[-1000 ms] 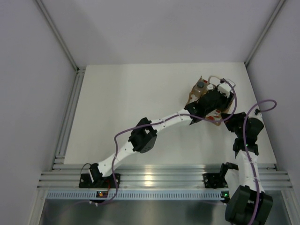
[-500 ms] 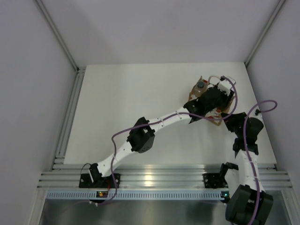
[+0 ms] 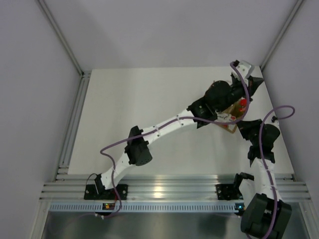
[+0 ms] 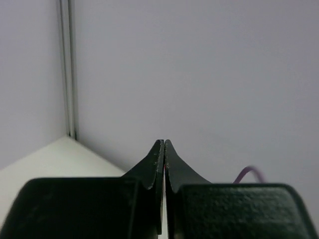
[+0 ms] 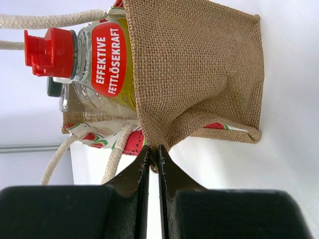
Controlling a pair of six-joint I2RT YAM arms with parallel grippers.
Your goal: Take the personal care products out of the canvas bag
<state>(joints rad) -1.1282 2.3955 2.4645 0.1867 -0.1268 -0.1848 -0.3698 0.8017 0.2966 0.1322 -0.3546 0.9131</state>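
The canvas bag (image 5: pixel 199 69) stands upright on the table, its mouth to the left in the right wrist view. In the top view the bag (image 3: pixel 230 119) is partly hidden under my left arm. The yellow bottle with the red cap (image 5: pixel 107 64) sticks out of the mouth, and its cap shows from above (image 3: pixel 242 103). A dark grey cap (image 5: pixel 52 87) peeks out behind it. No amber bottles show. My right gripper (image 5: pixel 154 152) is shut on the bag's burlap edge. My left gripper (image 3: pixel 255 83) is raised above the bag near the far right wall. In the left wrist view it (image 4: pixel 164 144) is shut with nothing visible in it.
The two cream handles (image 5: pixel 55 20) trail from the bag's mouth towards the wall. The right wall and the back corner post (image 4: pixel 66 69) stand close to my left gripper. A purple cable (image 3: pixel 279 110) loops over the right arm.
My left arm has lifted out of the bag and swung up towards the far right corner. The bag has shifted slightly, and the grey-capped bottle seen from above before is now covered.
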